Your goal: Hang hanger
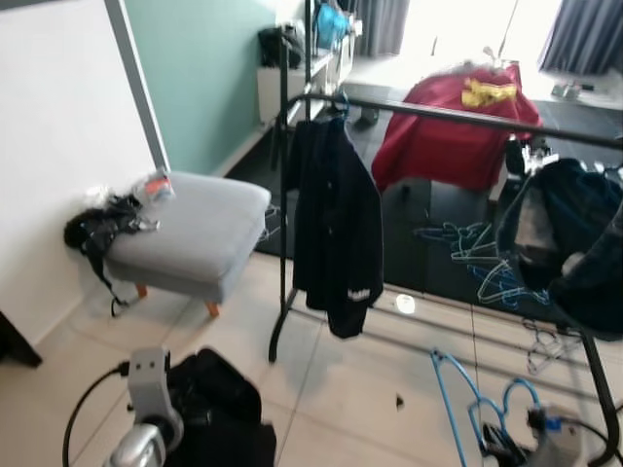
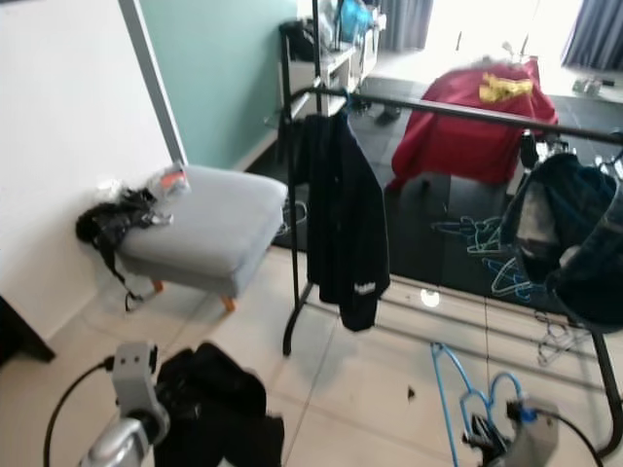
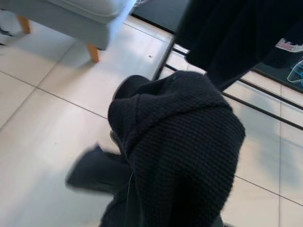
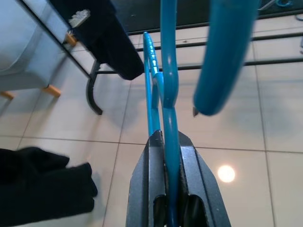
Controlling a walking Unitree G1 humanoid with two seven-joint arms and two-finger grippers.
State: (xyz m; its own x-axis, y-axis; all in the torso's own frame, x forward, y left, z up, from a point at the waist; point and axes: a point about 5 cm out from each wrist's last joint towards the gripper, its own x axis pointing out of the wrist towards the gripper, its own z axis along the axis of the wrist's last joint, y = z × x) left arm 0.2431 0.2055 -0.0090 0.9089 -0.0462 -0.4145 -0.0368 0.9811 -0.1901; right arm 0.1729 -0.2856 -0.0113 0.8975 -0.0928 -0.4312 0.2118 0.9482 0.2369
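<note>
So the right gripper [image 4: 171, 198] had its two black fingers [image 4: 147, 189] pinched tight on the blue hanger [image 4: 166, 90], squeezing the thin neck of it with the hook end curling up and away from the wrist. My guess is that grabbing it at the neck left the hook free to go over a bar, which is what you'd want for hanging it. That arm was low at the robot's right side, but well above the tile floor [image 1: 350, 389], with the hanger's frame sticking up and forward from it, and it was nowhere near the rail yet. The clothes rack [image 1: 467, 117] stood ahead across the tiles, its top rail running off to the right, with a black jacket [image 1: 336, 224] hanging at the left end and a dark blue garment [image 1: 560, 233] bunched at the right, so there looked to be a free stretch of rail between them. The left gripper [image 3: 123, 156] was also held low, and it was draped in a black knit garment [image 3: 184, 142], probably carried along to get hung up too. I honestly couldn't tell how its fingers sat because the knit covered them. A grey footstool [image 1: 195, 233] sat off to the left by the wall, and more hangers [image 1: 477, 258] lay on the dark floor behind the rack.
</note>
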